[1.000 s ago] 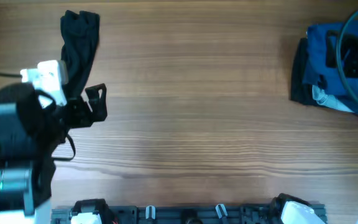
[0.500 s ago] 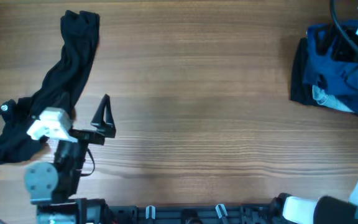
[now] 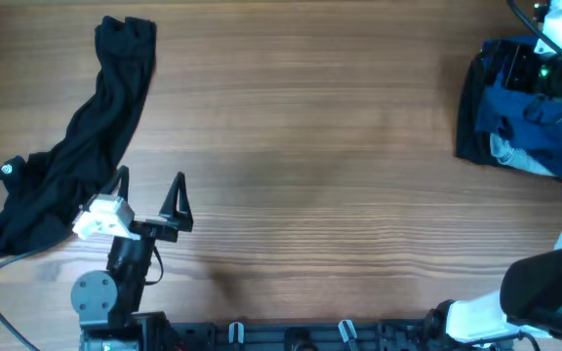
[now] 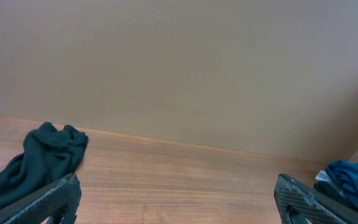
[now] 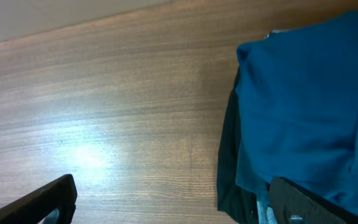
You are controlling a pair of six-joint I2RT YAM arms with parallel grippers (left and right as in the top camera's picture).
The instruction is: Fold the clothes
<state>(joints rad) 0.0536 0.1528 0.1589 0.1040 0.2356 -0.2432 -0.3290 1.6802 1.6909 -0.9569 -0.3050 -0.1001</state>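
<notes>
On the left of the wooden surface (image 3: 310,127), the long crumpled black fabric garment (image 3: 86,146) lies just left of the spread, empty left pincer (image 3: 151,178), its long axis slanting toward the far edge, while the right pincer (image 5: 173,186), likewise spread, hovers at the heaped blue T-shirt (image 3: 517,109).

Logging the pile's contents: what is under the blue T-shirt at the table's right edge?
Beneath the blue T-shirt, a dark garment shows at its left edge and a pale grey piece near its lower edge. Anything further under is covered.
</notes>
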